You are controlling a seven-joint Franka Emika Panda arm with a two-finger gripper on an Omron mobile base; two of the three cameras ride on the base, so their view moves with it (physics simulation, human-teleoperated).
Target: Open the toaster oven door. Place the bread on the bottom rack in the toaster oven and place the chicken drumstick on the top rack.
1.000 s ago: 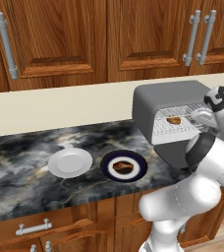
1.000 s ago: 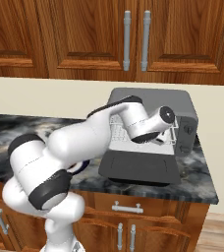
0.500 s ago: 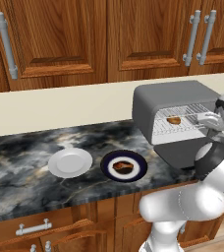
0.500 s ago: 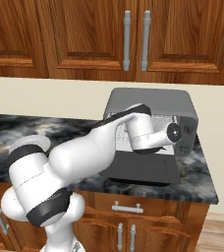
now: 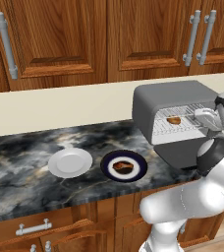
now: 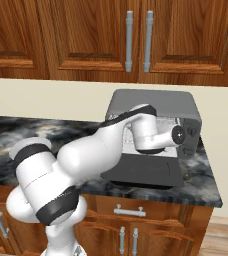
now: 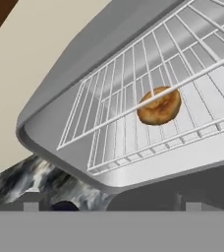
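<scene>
no writing legible; bread (image 7: 158,106) sits on bottom rack (image 7: 133,147).

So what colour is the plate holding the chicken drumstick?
Dark navy rim, white centre: the plate under the chicken drumstick, clearest in the left base view.

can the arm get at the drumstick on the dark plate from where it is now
Probably yes: the drumstick lies uncovered on its plate, nothing over it, and the pincer is open and empty by the oven.

A white plate (image 5: 70,163) and a dark-rimmed plate (image 5: 106,167) sit side by side on the marble counter (image 5: 20,177) below wooden cabinets (image 5: 60,39).
</scene>
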